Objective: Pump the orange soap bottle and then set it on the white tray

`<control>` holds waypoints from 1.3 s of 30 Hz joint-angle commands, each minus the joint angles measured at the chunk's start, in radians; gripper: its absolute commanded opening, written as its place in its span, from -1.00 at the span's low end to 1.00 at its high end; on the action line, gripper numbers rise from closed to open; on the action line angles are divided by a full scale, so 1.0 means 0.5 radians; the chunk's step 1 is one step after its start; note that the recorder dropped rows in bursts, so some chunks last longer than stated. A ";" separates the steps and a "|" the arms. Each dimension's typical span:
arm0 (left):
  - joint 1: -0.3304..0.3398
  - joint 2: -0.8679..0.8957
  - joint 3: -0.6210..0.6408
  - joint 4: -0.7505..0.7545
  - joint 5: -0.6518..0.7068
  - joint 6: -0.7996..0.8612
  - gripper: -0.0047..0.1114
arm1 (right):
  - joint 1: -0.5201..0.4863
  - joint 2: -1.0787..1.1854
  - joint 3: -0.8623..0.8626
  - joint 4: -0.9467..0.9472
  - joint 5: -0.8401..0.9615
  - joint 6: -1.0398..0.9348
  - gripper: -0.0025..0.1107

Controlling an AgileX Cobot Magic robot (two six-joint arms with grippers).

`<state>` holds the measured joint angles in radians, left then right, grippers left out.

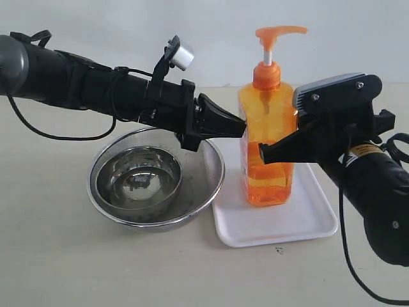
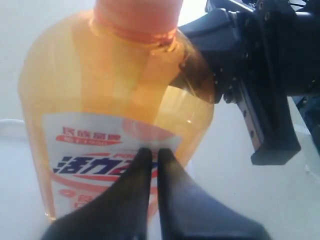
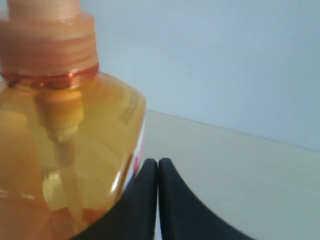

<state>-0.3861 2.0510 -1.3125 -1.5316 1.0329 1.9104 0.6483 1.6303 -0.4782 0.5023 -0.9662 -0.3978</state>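
The one tall, translucent orange soap bottle (image 1: 267, 147), with its orange pump head on a white stem and a glossy printed label, is standing upright on the single flat, rounded-cornered white tray (image 1: 307, 220), which is lying on the pale matte tabletop (image 1: 51, 256) well in from its far edge. Two round, shiny steel bowls, a smaller one (image 1: 137, 176) nesting inside a larger one (image 1: 208, 182), are sitting just beside the tray. The left gripper (image 1: 241, 126) and right gripper (image 1: 262, 152), both black, are flanking the bottle closely, each keeping its tapered jaws clenched together and grasping nothing.
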 commanded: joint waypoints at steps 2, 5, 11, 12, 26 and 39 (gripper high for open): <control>-0.035 -0.001 -0.013 -0.066 0.019 -0.020 -0.84 | 0.017 -0.002 -0.022 -0.112 0.116 -0.086 -0.96; -0.035 -0.001 -0.013 -0.068 0.019 -0.015 -0.84 | 0.017 -0.002 -0.022 -0.098 0.133 -0.094 -0.96; -0.035 -0.001 -0.013 -0.077 0.032 -0.015 -0.84 | 0.017 -0.002 -0.022 -0.083 0.157 -0.105 -0.96; -0.035 -0.001 -0.013 -0.077 0.032 -0.015 -0.84 | 0.017 -0.002 -0.022 -0.079 0.157 -0.109 -0.96; 0.012 -0.038 -0.013 -0.041 0.019 -0.018 -0.84 | 0.017 -0.006 0.048 0.182 -0.020 -0.239 -0.96; 0.145 -0.107 0.043 -0.022 0.010 -0.060 -0.84 | 0.017 -0.023 0.151 0.316 -0.253 -0.130 -0.96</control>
<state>-0.3297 2.0182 -1.3083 -1.5411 1.0282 1.8925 0.6562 1.6303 -0.4169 0.6316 -1.0650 -0.4591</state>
